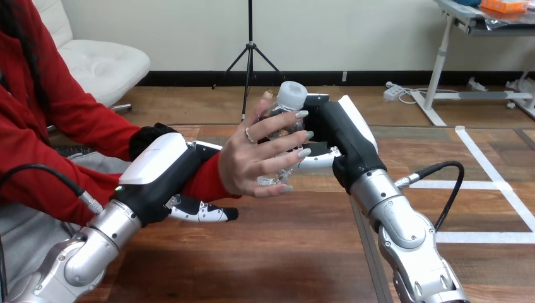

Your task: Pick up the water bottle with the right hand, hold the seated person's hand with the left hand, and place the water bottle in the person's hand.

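Observation:
A clear water bottle (pixel 291 96) with a pale cap stands upright above the table's middle. My right hand (pixel 344 136) is on its right side, fingers curled round it. The person's hand (pixel 252 161) wraps the same bottle from the left, its fingers lying across the front and hiding most of the bottle's body. My left hand (pixel 161 167) sits over the person's red-sleeved wrist (pixel 205 183). Its fingers reach over the top of the wrist and its thumb passes below, so it grips the wrist.
The wooden table (pixel 265 252) stretches below both arms, with a seam running down near my right forearm. The person's red-sleeved arm comes in from the left edge. A black cable (pixel 441 189) loops beside my right wrist.

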Action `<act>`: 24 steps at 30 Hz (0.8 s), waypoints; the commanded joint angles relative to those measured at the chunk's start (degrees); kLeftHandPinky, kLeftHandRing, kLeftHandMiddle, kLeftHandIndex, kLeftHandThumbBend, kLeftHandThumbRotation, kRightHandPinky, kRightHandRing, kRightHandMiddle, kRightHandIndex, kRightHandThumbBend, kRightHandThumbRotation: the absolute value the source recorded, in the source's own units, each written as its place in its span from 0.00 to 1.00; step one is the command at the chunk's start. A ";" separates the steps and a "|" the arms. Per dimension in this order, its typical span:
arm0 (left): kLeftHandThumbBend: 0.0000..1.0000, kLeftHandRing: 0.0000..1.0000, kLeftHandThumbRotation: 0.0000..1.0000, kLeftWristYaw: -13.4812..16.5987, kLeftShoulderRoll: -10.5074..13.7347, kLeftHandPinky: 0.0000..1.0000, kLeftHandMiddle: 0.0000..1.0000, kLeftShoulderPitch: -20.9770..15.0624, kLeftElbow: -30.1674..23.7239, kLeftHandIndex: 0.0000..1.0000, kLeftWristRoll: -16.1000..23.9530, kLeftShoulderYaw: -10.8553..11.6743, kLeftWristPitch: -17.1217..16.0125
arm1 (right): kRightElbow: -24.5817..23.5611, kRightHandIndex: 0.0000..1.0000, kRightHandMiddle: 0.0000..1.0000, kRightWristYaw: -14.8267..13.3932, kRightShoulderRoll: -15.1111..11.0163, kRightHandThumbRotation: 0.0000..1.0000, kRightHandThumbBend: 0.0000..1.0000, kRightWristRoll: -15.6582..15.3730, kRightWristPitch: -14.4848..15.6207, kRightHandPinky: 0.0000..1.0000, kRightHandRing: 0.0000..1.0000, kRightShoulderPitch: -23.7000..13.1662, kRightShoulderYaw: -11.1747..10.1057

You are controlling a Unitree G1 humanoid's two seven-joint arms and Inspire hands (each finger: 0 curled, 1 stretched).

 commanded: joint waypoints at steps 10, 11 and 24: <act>0.71 0.40 0.07 -0.59 -3.09 0.34 0.47 -0.86 -2.55 0.48 0.76 -2.28 -1.47 | -3.15 0.54 0.58 -0.12 1.69 0.00 0.91 -0.66 -0.82 0.42 0.52 -5.05 1.22; 0.70 0.40 0.07 -0.67 -3.05 0.34 0.47 -0.86 -2.58 0.48 0.75 -2.28 -1.40 | -3.18 0.55 0.59 -0.06 1.68 0.01 0.91 -0.64 -0.75 0.43 0.53 -5.04 1.22; 0.71 0.40 0.08 -1.43 -2.85 0.34 0.47 -0.67 -2.81 0.48 0.20 -1.95 -1.19 | -3.73 0.63 0.67 0.24 1.55 0.10 0.92 -0.52 0.31 0.57 0.66 -4.81 1.22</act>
